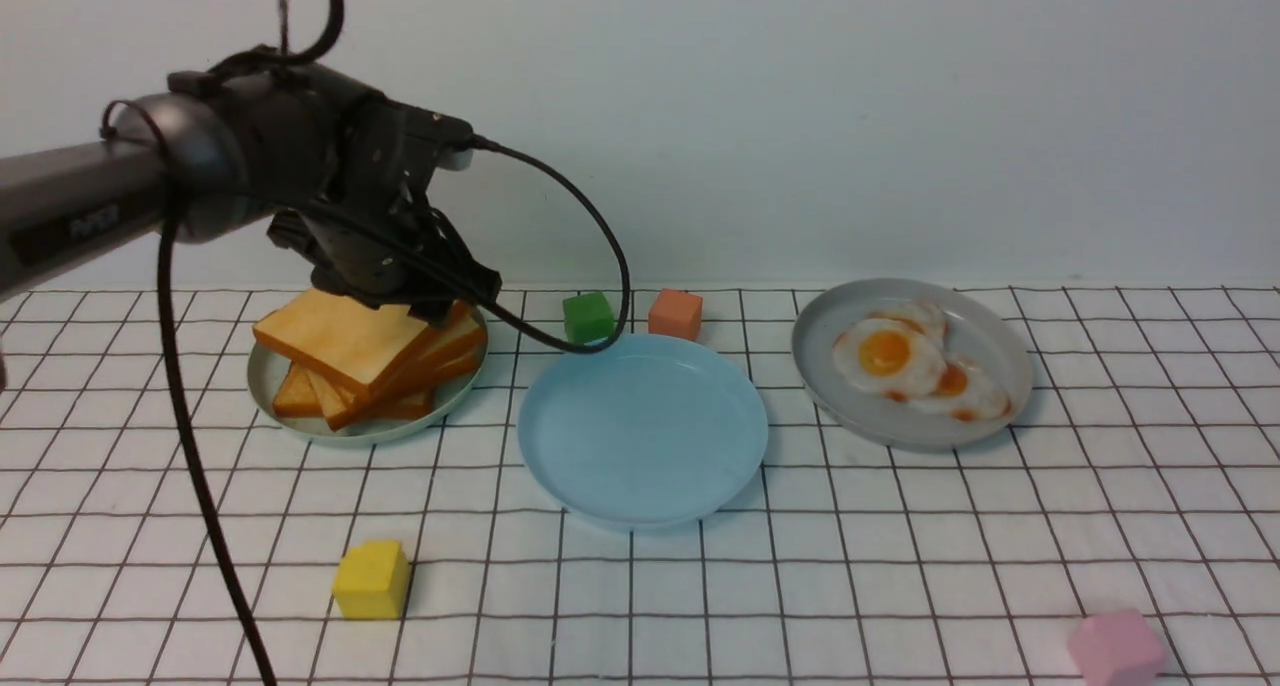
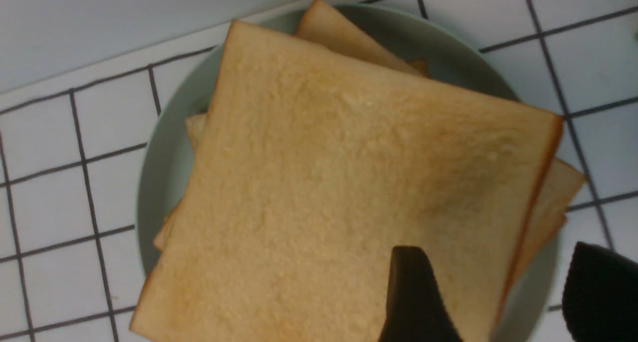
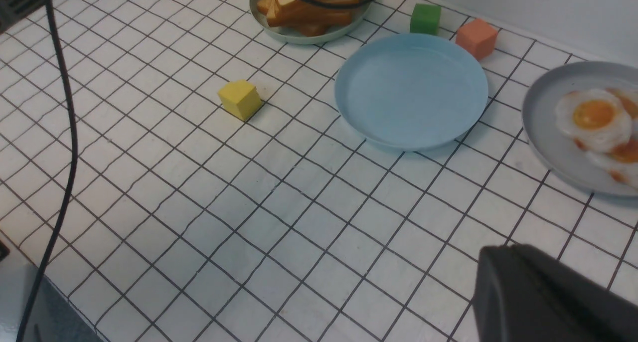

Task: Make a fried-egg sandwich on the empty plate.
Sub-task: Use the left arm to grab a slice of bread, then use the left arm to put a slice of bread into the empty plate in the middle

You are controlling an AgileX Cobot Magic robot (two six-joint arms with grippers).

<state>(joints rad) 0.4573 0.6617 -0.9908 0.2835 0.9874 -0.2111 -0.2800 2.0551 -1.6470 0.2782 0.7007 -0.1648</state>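
Front view: the left arm enters from the left, and the left tool (image 1: 445, 301) hangs over the far right part of a stack of toast slices (image 1: 350, 351), piled askew on a greenish-grey plate (image 1: 262, 381). The light-blue plate (image 1: 640, 436) lies at the middle of the gridded white surface (image 1: 900, 546), between the toast plate on the left and a grey plate (image 1: 995, 351) on the right. It carries nothing. Two fried eggs (image 1: 890, 356) with orange yolks overlap on the grey plate. A green cube (image 1: 588, 317) and an orange cube (image 1: 675, 313) stand side by side just behind the light-blue plate. A yellow cube (image 1: 372, 579) sits nearer the robot on the left, and a pink cube (image 1: 1115, 649) is at the near right corner. A black cable (image 1: 590, 256) loops from the left arm down in front of the green cube. Left wrist view: the jaws stand wide apart. One of the black fingers (image 2: 413, 297) is over the top slice near its crust edge, and the other is beyond that edge, above the plate rim. Nothing is clamped, and contact with the slice cannot be judged. Right wrist view: the right tool (image 3: 543, 292) appears only as a dark mass above the surface, on the robot's side of the plates, with its jaws closed on nothing.
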